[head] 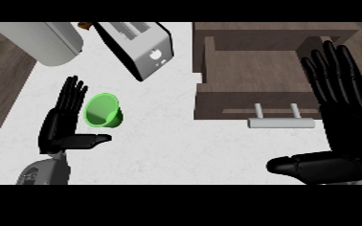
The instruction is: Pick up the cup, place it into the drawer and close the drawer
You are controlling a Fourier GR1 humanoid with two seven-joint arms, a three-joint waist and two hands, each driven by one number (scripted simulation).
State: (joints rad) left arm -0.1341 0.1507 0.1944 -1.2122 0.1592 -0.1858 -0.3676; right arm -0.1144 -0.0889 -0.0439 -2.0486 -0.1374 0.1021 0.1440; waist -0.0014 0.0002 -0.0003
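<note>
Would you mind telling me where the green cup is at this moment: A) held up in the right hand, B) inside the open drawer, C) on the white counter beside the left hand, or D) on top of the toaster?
C: the green cup sits on the white counter just right of the open left hand, well apart from the open drawer.

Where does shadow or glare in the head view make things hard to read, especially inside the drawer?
Head view: lighting is flat, no glare on the white counter. The open drawer interior reads evenly brown, with only its walls darker. The green cup stands out clearly beside the left robot hand. The right robot hand hides the drawer's right side. The toaster has soft highlights.
</note>
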